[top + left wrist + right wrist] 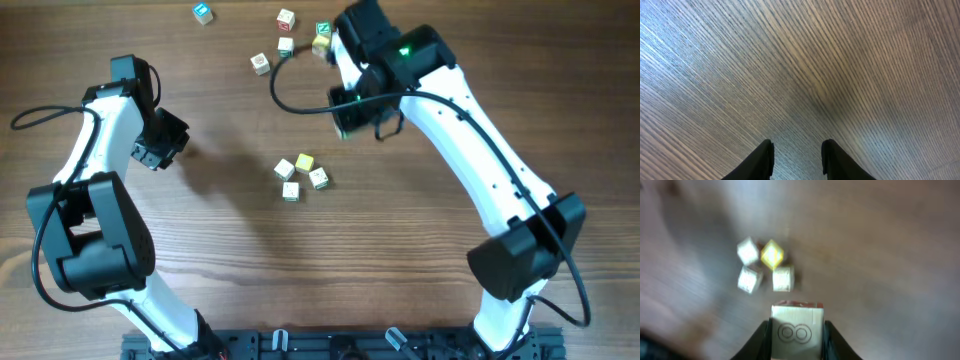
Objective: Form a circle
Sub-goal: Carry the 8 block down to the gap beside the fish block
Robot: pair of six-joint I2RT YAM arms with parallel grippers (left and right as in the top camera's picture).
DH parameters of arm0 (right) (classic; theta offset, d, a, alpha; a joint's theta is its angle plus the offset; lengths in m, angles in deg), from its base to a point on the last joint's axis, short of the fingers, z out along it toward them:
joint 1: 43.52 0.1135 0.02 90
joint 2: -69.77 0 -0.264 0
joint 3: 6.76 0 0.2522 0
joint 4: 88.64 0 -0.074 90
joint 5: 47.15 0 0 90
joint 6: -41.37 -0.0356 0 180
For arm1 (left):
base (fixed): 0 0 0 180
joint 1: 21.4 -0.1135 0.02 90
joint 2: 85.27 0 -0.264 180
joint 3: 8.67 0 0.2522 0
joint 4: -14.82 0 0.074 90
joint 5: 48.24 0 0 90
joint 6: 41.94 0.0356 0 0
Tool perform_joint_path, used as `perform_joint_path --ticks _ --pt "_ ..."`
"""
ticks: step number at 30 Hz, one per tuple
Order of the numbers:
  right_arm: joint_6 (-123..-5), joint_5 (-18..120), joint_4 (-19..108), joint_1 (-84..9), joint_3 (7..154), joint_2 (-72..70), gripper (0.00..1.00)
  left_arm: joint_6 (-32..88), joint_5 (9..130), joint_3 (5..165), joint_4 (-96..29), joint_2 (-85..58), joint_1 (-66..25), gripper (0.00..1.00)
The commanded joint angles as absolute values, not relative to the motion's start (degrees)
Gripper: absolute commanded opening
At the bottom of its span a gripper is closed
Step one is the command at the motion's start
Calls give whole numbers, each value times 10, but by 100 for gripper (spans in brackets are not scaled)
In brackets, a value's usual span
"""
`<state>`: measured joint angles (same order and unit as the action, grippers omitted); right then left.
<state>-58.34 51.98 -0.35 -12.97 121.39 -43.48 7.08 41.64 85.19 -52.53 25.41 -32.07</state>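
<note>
The circle [302, 176] is a tight cluster of several tiny letter cubes, white, pale yellow and green-edged, in the middle of the table. In the right wrist view the same cluster [765, 266] lies just beyond my fingers. My right gripper [797, 326] is shut on a white cube [797, 332] with a red-edged top and a figure-eight mark. In the overhead view the right gripper [346, 112] hangs above and to the right of the cluster. My left gripper [797, 150] is open over bare wood, far to the left [160, 142].
A loose scatter of similar cubes lies at the table's far edge: a blue one [203, 12], white ones [286, 18] [261, 63] and a green-edged one [322, 30]. A black cable [290, 100] loops from the right arm above the table.
</note>
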Motion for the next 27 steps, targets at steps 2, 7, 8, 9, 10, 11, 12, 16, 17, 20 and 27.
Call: perform_joint_path --ticks 2,7,8,9,10,11,12,16,17,20,27 --pt "-584 571 -21 -93 1124 -449 10 73 418 860 -525 242 -320 35" --pt "-616 571 42 -36 1002 -449 9 73 418 860 -525 242 -320 35" --pt "-626 571 60 -26 982 -449 9 73 418 860 -525 242 -320 35" --pt "-628 571 81 -18 965 -449 9 73 418 860 -525 242 -320 35" --pt "-626 570 111 -9 947 -449 9 73 418 860 -525 242 -320 35" --pt "-623 568 131 -2 937 -449 10 73 418 860 -525 242 -320 36" --pt "-621 568 147 4 930 -449 10 73 418 860 -525 242 -320 36" --pt "-622 531 197 25 911 -449 11 73 418 860 -525 242 -320 36" --pt "-622 529 204 28 911 -449 11 73 418 860 -525 242 -320 36" --pt "-623 529 223 28 910 -449 11 73 418 860 -525 242 -320 36" --pt "-624 527 253 28 909 -449 14 73 418 860 -525 242 -320 36"
